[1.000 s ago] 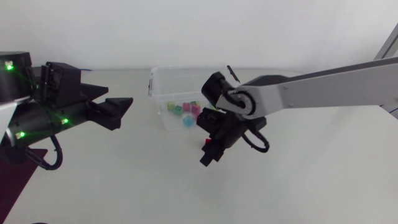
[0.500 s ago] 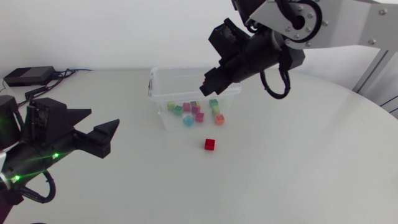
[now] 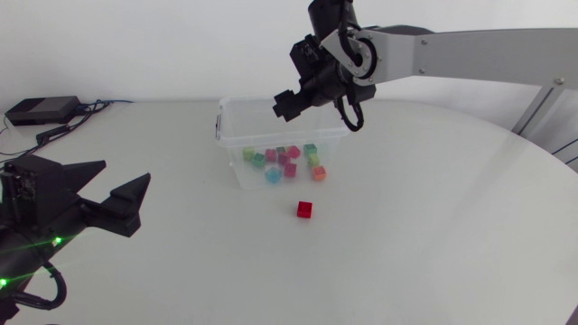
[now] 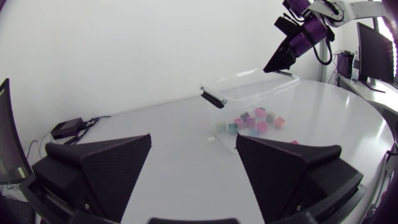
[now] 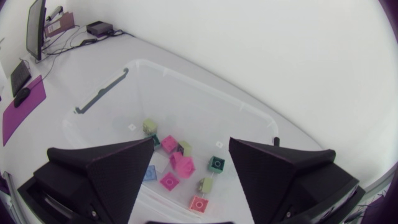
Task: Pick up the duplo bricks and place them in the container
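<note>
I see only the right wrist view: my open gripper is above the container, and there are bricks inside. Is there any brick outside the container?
Observer: Yes. One red brick lies on the table, in front of the near wall of the container and not touching it.
Operator: Is the left gripper close to that brick?
Observer: No. The left gripper is far off at the table's left side, open and empty.
Operator: Seen from above, where is my gripper?
Observer: The right gripper is over the container's opening, on the opposite side from the red brick.
</note>
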You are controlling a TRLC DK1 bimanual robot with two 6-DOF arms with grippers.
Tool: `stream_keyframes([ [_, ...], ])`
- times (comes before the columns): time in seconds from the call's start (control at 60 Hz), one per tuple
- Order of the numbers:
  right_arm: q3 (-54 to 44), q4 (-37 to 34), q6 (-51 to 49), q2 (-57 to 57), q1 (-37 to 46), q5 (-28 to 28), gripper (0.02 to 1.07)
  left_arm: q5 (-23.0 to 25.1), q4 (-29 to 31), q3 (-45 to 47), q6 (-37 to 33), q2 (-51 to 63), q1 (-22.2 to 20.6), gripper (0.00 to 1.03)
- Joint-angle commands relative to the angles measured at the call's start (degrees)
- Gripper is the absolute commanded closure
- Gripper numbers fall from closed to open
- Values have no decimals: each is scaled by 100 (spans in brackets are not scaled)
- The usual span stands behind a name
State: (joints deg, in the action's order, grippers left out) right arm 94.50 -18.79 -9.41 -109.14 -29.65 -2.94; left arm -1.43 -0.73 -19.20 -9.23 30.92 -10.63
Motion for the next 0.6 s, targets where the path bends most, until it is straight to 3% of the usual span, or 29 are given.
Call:
stream_keyframes([
  [0.0, -274, 121, 53, 359, 21, -58, 7, -15, 20, 250, -140, -174, 132, 8],
  [0.083, -793, 209, 53, 851, -23, -277, 7, -15, 20, 373, -149, -358, 264, 8],
  [0.25, -2058, 217, -342, 1949, -199, -207, 7, -15, 29, 602, -105, -736, 378, 8],
  [0.417, -3166, 200, -782, 2749, -226, 575, 7, -15, 20, 865, 1, -1184, 510, 9],
  [0.583, -3860, 323, -1019, 2811, -226, 1041, 7, -15, 29, 1112, 18, -1659, 694, 9],
])
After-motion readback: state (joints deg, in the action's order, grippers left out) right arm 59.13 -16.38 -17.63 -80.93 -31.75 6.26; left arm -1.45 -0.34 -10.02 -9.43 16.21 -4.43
